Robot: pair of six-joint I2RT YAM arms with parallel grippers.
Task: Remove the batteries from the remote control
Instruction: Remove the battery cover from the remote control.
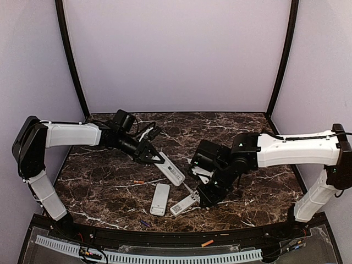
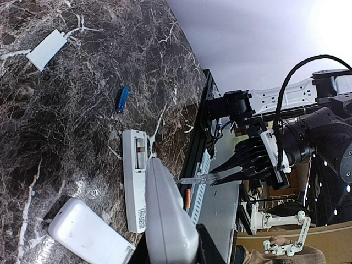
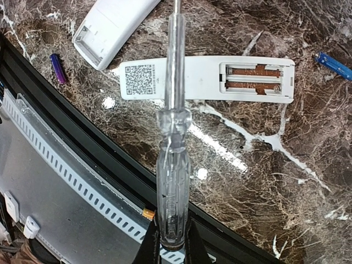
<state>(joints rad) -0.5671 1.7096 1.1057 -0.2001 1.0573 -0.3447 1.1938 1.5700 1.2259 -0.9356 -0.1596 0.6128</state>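
Note:
My left gripper point(image 1: 151, 155) is shut on a white remote point(image 1: 171, 172), held tilted above the table; it shows at the lower middle of the left wrist view point(image 2: 168, 220). My right gripper point(image 1: 206, 190) is shut on a clear screwdriver point(image 3: 173, 148), its shaft crossing above an open remote point(image 3: 206, 78) that lies back-up point(image 1: 184, 205). Its bay point(image 3: 256, 77) shows two brown rows; I cannot tell if they are cells. Loose batteries: a purple one point(image 3: 57, 67), a blue one point(image 3: 333, 65), an orange one on the table point(image 1: 137, 181) and another orange one on the front ledge point(image 1: 207, 242).
A third white remote point(image 1: 160, 198) lies beside the open one. A flat white cover point(image 2: 47, 49) lies further out on the marble. The black front ledge and slotted white rail point(image 1: 165, 256) run along the near edge. Purple walls enclose the table.

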